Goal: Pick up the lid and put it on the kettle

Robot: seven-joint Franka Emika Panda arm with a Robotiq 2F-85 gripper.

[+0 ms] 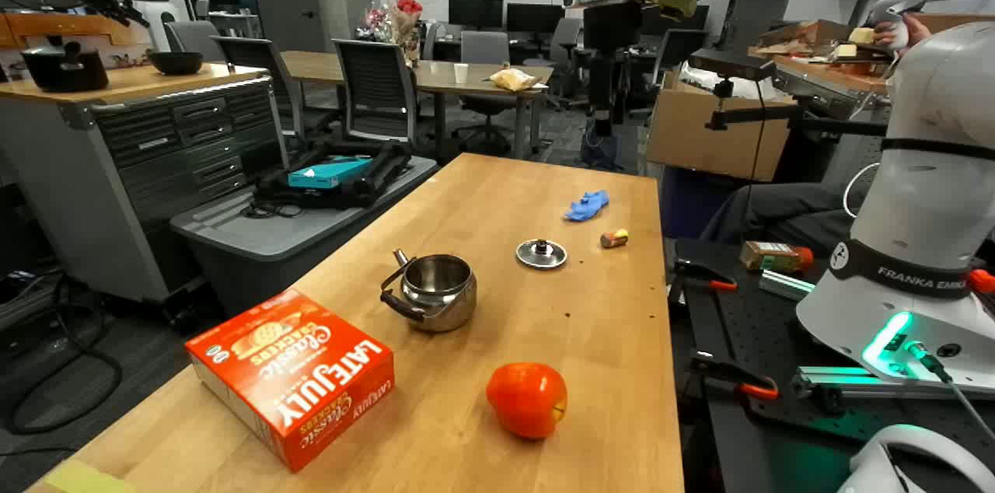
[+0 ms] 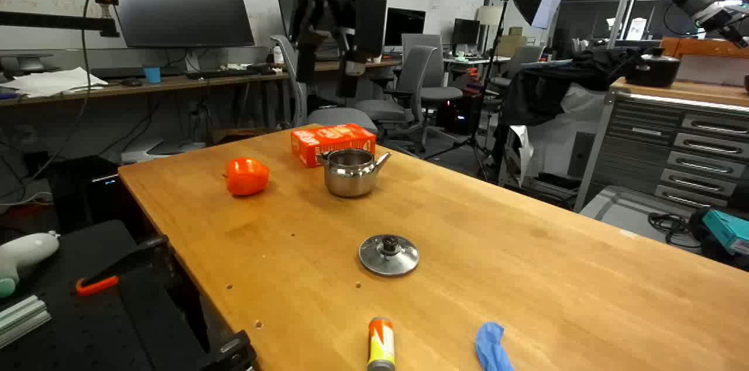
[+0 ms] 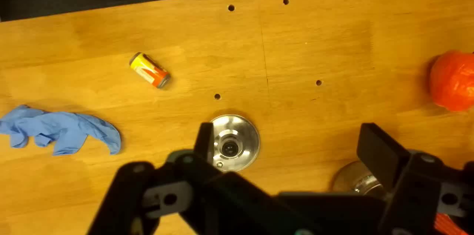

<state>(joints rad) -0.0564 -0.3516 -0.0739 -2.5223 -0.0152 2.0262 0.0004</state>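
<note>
hanging, jaws wide, above the table (image 3: 326, 42) where the lid (image 3: 235, 143) lies flat, the gripper (image 3: 287, 140) partly hides the kettle (image 3: 356, 177) in the wrist view; its spout (image 2: 382, 161) shows in both exterior views.

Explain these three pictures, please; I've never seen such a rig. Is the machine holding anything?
The machine is a robot arm ending in a two-fingered gripper. Two pictures come from cameras outside it; the third is the wrist view, looking down past black fingers. On the wooden table stands an open steel kettle, its lid lying apart. There are also a red-orange fruit, a cracker box, a blue glove and a small yellow-orange cylinder. The gripper is open above the table, holding nothing.
</note>
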